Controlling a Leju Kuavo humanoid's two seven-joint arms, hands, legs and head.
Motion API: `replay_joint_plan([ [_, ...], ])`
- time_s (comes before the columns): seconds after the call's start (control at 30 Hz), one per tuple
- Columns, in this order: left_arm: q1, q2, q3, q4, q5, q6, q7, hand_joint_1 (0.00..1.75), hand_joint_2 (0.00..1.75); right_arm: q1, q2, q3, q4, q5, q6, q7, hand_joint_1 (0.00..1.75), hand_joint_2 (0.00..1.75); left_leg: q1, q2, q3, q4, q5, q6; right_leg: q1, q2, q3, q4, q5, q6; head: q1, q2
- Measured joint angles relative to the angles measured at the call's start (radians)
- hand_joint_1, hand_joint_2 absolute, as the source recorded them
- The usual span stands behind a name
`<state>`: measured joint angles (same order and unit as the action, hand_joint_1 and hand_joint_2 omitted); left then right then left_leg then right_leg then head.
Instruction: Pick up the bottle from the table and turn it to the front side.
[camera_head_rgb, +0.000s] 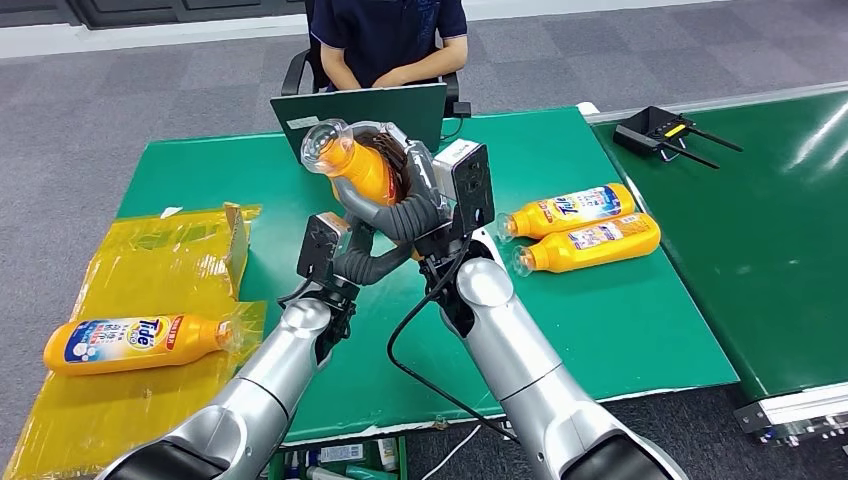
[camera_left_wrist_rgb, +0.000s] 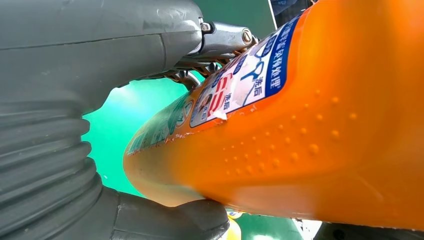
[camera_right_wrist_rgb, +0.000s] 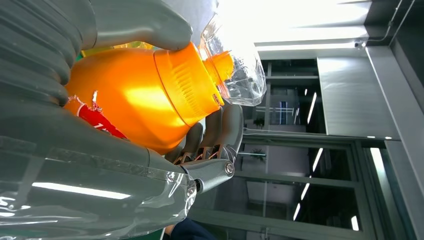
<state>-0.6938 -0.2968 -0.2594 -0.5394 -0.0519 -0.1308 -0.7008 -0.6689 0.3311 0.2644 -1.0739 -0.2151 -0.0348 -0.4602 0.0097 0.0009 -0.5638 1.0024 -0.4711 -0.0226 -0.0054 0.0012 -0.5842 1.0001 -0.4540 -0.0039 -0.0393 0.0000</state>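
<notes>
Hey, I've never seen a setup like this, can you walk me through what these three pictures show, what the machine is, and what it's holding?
This is a humanoid robot with two silver arms. The wide picture is taken from its head, looking down at a green table. The other two come from cameras at its wrists, so they look turned and very close. Both the left hand and the right hand grip one orange detergent bottle, raised above the table, its clear cap pointing up and away. Two more orange bottles lie to the right, another bottle lies on yellow plastic at left. A person sits behind a laptop.
</notes>
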Motion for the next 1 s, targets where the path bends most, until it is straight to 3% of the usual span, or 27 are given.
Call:
replay_joint_plan([
  [0.07,0.000,0.000,0.000,0.000,0.000,0.000,0.000,1.75,1.75,0.000,0.000,0.000,0.000,0.001,0.000,0.000,1.75,1.75,0.000,0.000,0.000,0.000,0.000,0.000,0.000,0.000,0.000,0.000,0.000,0.000,0.000,0.000],
  [0.1,0.000,0.000,0.000,0.000,0.000,0.000,0.000,1.75,1.75,0.000,0.000,0.000,0.000,0.002,0.000,0.000,1.59,1.75,0.000,0.000,0.000,0.000,0.000,0.000,0.000,0.000,0.000,0.000,0.000,0.000,0.000,0.000],
  [0.2,0.000,0.000,0.000,0.000,0.000,0.000,0.000,1.75,1.75,0.000,0.000,0.000,0.000,0.004,0.000,0.001,0.31,1.75,0.000,0.000,0.000,0.000,0.000,0.000,0.000,0.000,0.000,0.000,0.000,0.000,0.000,0.000],
  [0.23,0.000,0.000,0.000,0.000,0.000,-0.001,0.000,1.75,1.75,-0.001,0.000,0.000,0.000,0.005,0.001,0.001,0.03,1.75,0.000,0.000,0.000,0.000,0.000,0.000,0.000,0.000,0.000,0.000,0.000,0.000,0.000,0.000],
  [1.0,0.003,-0.005,0.000,-0.002,-0.004,0.004,0.000,1.75,1.75,-0.004,0.003,0.000,-0.001,0.020,-0.003,0.006,0.00,1.75,0.000,0.000,0.000,0.000,0.000,0.000,0.000,0.000,0.000,0.000,0.000,0.000,0.000,0.000],
])
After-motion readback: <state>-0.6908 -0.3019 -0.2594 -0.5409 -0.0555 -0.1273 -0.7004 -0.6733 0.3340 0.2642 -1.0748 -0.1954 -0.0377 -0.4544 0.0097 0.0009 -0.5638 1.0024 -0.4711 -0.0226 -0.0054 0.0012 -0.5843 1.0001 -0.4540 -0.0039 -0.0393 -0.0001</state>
